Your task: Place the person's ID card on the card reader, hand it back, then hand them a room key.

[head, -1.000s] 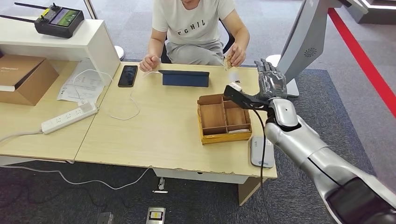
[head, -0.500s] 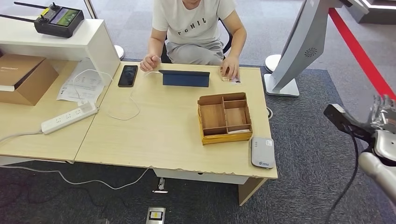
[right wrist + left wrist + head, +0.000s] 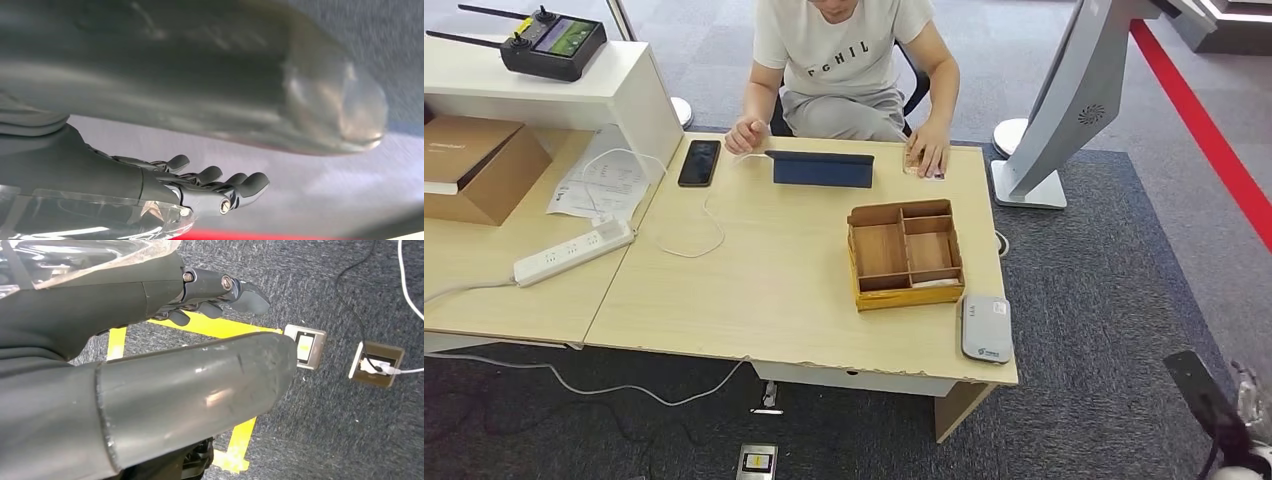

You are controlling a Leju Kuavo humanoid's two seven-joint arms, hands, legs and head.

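The ID card [image 3: 923, 172] lies on the far edge of the worktop [image 3: 764, 290], under the person's hand [image 3: 927, 157], well apart from the card reader [image 3: 985, 327] at the near right corner. A second ago the person held the room key up beside the right robot hand, which was raised over the wooden tray [image 3: 905, 253]; now the key is down with the person and the right robot hand [image 3: 200, 182] has dropped away beside the worktop, released, fingers extended and grasping nothing. The left robot hand [image 3: 210, 295] hangs over the floor, fingers loosely out, holding nothing too. This looks like the handover of the room key just completed, so nothing of the job remains. A pale strip at the near edge of the tray may be a key card, though I cannot tell.
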